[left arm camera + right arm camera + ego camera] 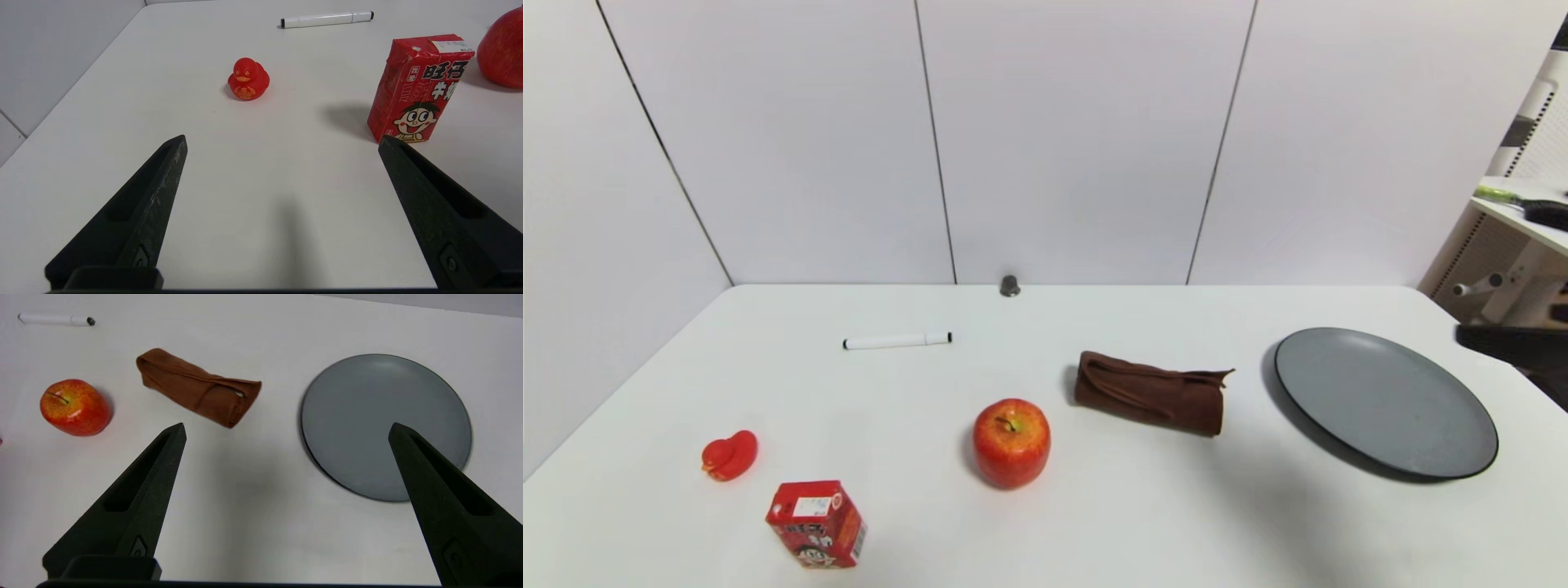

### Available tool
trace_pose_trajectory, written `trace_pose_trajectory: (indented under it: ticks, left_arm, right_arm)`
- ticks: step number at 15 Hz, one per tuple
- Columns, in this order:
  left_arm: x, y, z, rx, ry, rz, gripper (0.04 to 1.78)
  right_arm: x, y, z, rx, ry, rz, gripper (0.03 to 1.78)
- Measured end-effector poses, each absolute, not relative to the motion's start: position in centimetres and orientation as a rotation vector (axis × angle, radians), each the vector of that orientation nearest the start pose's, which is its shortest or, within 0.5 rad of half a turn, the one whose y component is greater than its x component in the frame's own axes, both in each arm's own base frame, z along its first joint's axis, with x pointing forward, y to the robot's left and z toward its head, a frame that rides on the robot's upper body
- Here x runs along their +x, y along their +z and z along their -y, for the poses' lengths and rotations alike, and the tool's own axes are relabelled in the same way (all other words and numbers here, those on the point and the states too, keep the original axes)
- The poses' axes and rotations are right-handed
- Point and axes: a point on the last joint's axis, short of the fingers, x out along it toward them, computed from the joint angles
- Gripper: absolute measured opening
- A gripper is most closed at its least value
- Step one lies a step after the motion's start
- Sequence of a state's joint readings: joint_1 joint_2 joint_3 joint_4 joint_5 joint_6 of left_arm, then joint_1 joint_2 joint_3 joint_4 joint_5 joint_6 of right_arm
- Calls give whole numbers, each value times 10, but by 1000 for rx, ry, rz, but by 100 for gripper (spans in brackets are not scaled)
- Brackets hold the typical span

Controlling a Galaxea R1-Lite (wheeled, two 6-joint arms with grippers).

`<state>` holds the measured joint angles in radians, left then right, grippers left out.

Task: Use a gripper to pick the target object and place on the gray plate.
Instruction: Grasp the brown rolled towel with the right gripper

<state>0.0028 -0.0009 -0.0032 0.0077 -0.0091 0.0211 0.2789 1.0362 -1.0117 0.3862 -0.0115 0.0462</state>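
The rolled brown towel (1150,394) lies on the white table, right of centre, between the red apple (1011,443) and the gray plate (1385,400). In the right wrist view the towel (199,387) and the plate (367,416) lie ahead of my right gripper (286,430), which is open, empty and held above bare table near its front. My left gripper (282,141) is open and empty over the table's front left part. Only the right gripper shows in the head view.
A red drink carton (815,523) and a red rubber duck (729,455) stand at the front left; both show in the left wrist view, carton (419,87) and duck (248,79). A white marker (897,340) lies at the back. A shelf (1523,214) stands off the table's right.
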Motion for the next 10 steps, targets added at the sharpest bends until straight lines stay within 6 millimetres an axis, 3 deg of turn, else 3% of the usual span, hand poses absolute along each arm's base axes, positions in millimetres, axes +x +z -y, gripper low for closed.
trace_pose_trajectory:
  ticks: [4,10]
  left_arm:
    - [-23,76,0,21,-6,-4,169]
    - [-23,76,0,21,-6,-4,169]
  right_arm:
    - [195,282,-72,-165,452,-534,171]
    - [277,230,-115,-371,931,-511,171]
